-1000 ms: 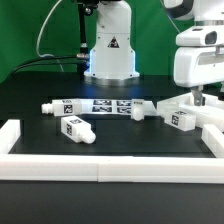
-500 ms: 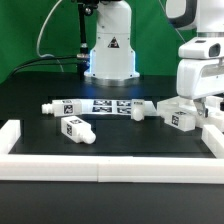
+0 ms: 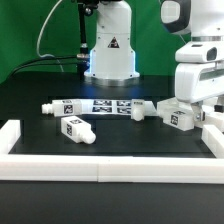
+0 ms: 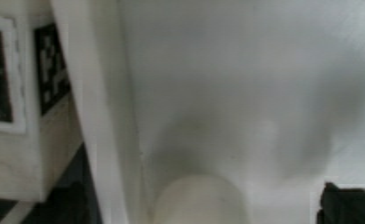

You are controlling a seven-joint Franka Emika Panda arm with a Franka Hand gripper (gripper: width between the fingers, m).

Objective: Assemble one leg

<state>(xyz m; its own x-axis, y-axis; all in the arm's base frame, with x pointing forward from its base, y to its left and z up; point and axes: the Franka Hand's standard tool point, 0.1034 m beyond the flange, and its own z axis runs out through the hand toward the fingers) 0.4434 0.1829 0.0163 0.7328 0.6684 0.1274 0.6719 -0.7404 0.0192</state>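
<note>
Several white legs with code tags lie on the black table: one (image 3: 76, 129) at the front on the exterior view's left, one (image 3: 48, 108) behind it, one (image 3: 141, 110) at the middle, and one (image 3: 182, 119) at the right. My gripper (image 3: 205, 106) hangs low at the exterior view's right, just behind that right leg, over a large flat white part (image 3: 174, 104). In the wrist view the gripper (image 4: 182, 212) has its dark fingertips (image 4: 1, 214) far apart, with a broad white surface (image 4: 214, 100) filling the gap. A tagged white part (image 4: 19, 80) lies beside it.
The marker board (image 3: 100, 104) lies at the table's middle, in front of the robot base (image 3: 110, 50). A low white fence (image 3: 100, 165) runs along the front, with posts on the left (image 3: 10, 135) and right (image 3: 214, 142).
The gripper has come down toward the white part at the exterior view's right. The right leg has shifted slightly left; the other legs have not moved.
</note>
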